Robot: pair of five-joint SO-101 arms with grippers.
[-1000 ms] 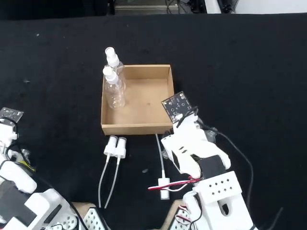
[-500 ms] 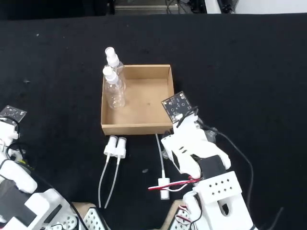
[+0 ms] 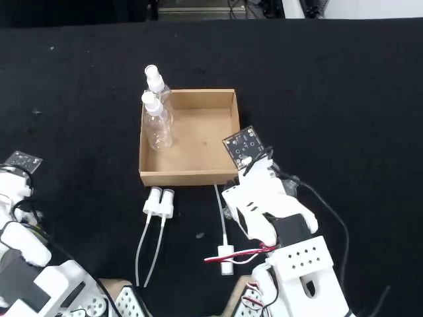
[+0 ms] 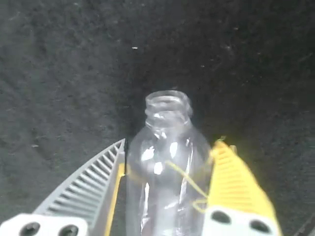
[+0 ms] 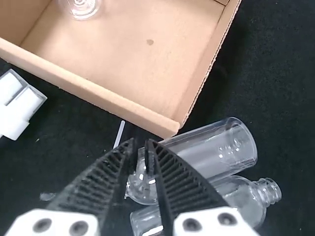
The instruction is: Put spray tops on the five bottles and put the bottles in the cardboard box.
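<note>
Black worktop, brown cardboard box and right arm unchanged; left arm has edged inward at the worktop's left edge, left end effector pinching an uncapped clear plastic bottle, right end effector pressed together above two lying bottles; capping likely next.

The cardboard box sits mid-table, two capped bottles upright at its far-left corner. Two uncapped bottles lie sideways off its near-right corner, three loose spray tops by its near side. The fifth bottle is topless in the left gripper.

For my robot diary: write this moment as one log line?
left pincer: holds capless bottle | cardboard box: capped bottle inside
</note>
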